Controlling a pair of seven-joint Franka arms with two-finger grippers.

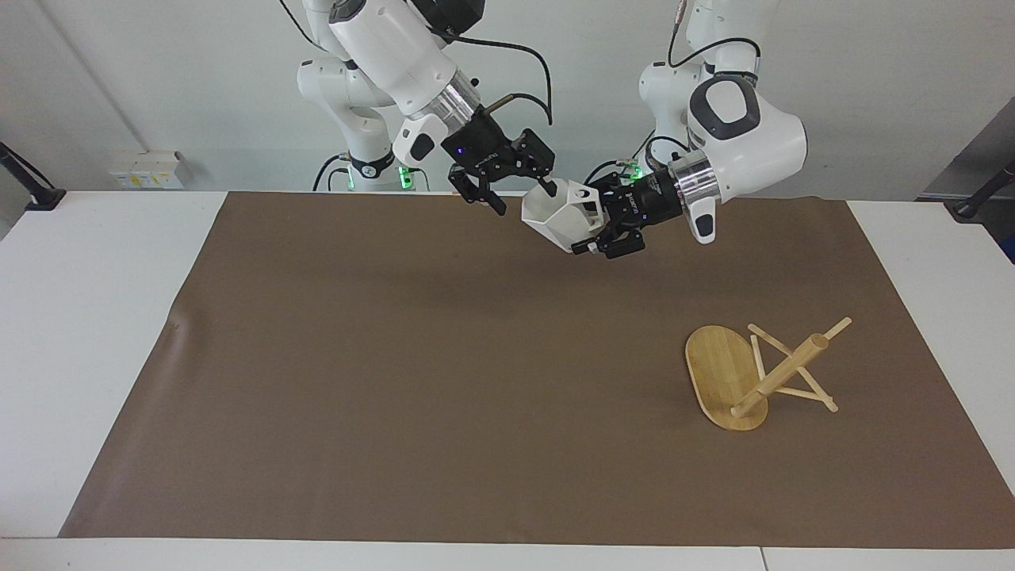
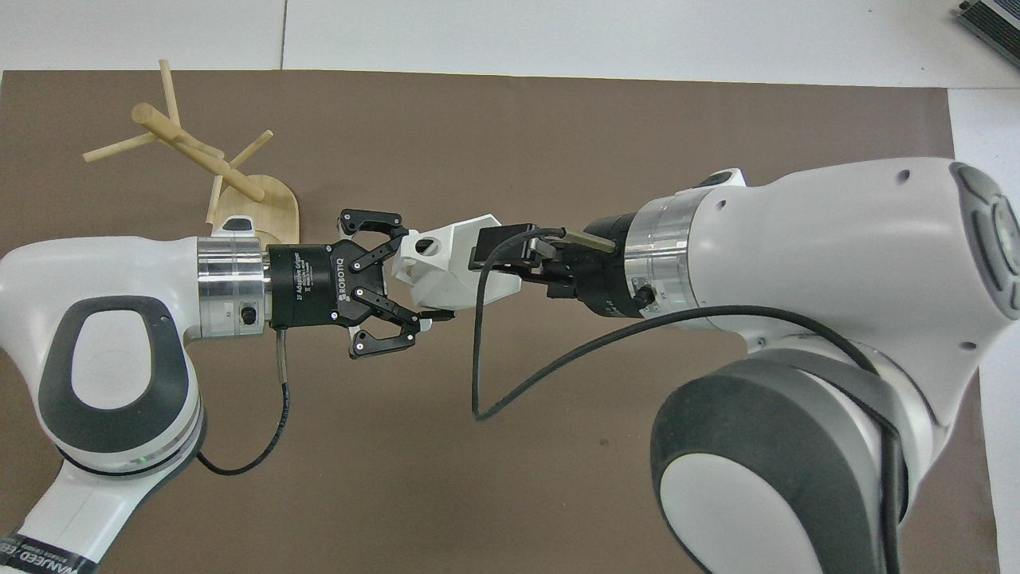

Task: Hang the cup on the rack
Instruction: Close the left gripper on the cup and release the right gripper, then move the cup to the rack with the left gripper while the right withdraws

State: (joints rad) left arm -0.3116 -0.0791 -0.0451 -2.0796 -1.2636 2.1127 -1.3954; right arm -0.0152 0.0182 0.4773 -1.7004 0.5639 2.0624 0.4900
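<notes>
I have the small matte white faceted cup (image 1: 560, 221) up in the air over the robots' end of the brown table mat (image 1: 444, 373), caught between both arms in what I read as a handover. The left gripper (image 1: 596, 230) is clamped on the cup at its handle end, carrying it tipped on its side with the open mouth turned toward the right arm. The right gripper (image 1: 519, 193) has its fingers spread wide, one fingertip dipping just inside the cup's rim and the other clear outside it, so it is gripping nothing and the cup hangs from the left gripper alone. I judge the grip near the handle suits the left arm, since the light bamboo rack (image 1: 757, 374) sits toward that arm's end of the table, well apart from the cup and farther from the robots. The rack is upright, resting flat on its oval base with the post and thin pegs rising over the mat, so it probably needs no righting before any peg can take the handle.
</notes>
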